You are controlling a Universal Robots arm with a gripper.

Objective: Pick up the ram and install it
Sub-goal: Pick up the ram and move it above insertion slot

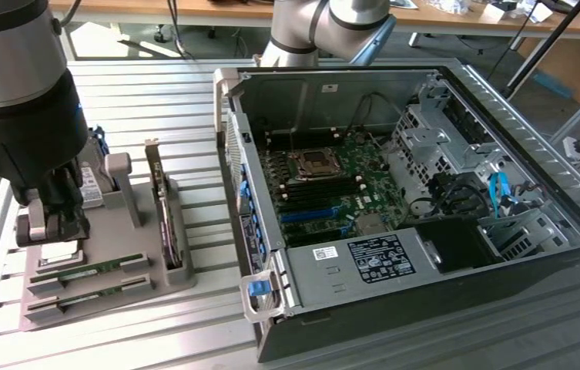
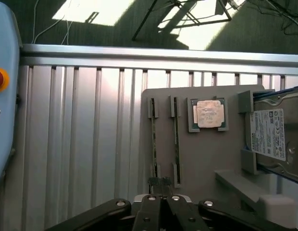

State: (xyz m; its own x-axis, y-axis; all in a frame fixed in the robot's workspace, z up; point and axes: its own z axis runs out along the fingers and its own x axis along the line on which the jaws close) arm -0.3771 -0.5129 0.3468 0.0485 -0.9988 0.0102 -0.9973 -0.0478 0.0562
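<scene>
Ram (image 2: pixel 154 139) stands on edge in a slot of the gray holder (image 2: pixel 206 159), with a second stick (image 2: pixel 176 137) just beside it. We see the gripper (image 2: pixel 161 187) clenched on nothing, hovering over one end of both sticks.

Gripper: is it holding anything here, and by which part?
Nothing is held. The gripper is shut and empty over the grey tray. One ram stick and the other ram stick both lie in their slots.

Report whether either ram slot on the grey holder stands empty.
No: a ram stick fills one slot of the grey holder, a second ram stick the other.
</scene>
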